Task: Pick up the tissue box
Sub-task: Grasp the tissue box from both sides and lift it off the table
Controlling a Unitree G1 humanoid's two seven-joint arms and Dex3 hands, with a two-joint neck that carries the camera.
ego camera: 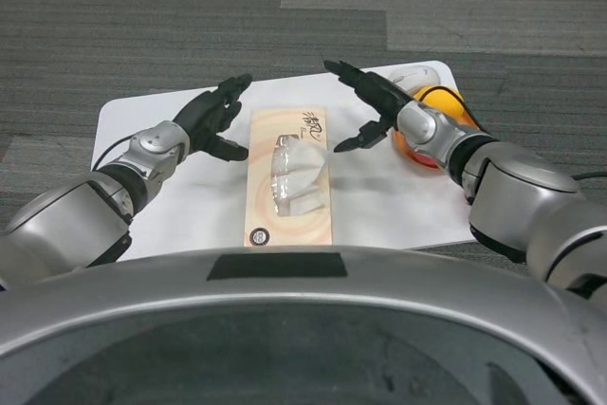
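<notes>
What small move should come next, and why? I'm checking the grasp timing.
Probably bring both hands inward onto the long sides of the flat peach cardboard tissue box. The left hand and right hand flank it, fingers apart, neither touching it.

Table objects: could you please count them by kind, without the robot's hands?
Flat beige cardboard tissue box with white tissue showing: 1
Orange round object, partly hidden behind the right arm: 1
White object at the far right corner, unclear: 1
Total: 3
</notes>
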